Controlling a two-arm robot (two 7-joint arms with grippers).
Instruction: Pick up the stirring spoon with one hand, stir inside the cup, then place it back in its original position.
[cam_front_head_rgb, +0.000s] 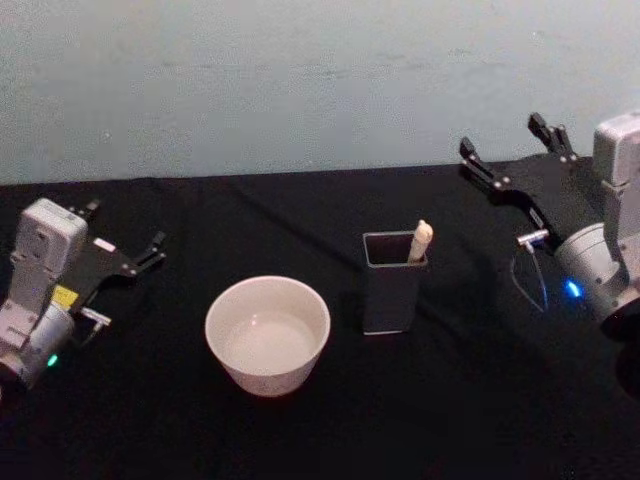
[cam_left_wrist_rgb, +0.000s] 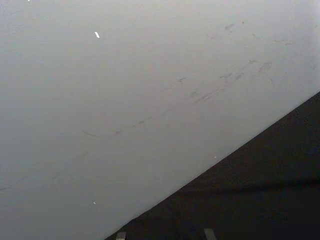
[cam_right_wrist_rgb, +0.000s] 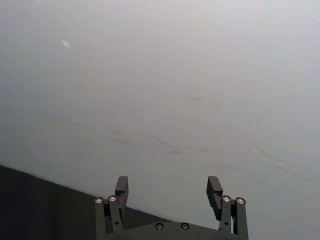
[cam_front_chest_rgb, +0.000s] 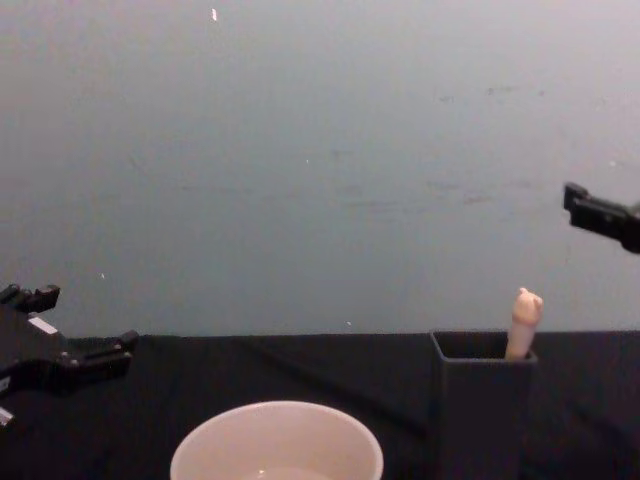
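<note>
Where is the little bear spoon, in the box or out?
In. The beige bear-topped stirring spoon stands inside the tall dark grey square holder, only its handle poking above the rim, leaning on one corner.

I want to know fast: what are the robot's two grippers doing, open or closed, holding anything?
Left gripper: open, holding nothing.
Right gripper: open, holding nothing.

The dark grey holder (cam_front_head_rgb: 391, 283) stands upright on the black surface (cam_front_head_rgb: 480, 400), with the stirring spoon (cam_front_head_rgb: 420, 241) leaning in its right corner, beige handle up. The cream cup (cam_front_head_rgb: 268, 335) sits just left of the holder. The left tool (cam_front_head_rgb: 125, 245), fingers apart, rests far left of it; the right tool (cam_front_head_rgb: 510, 155), fingers spread, hangs to its upper right.
</note>
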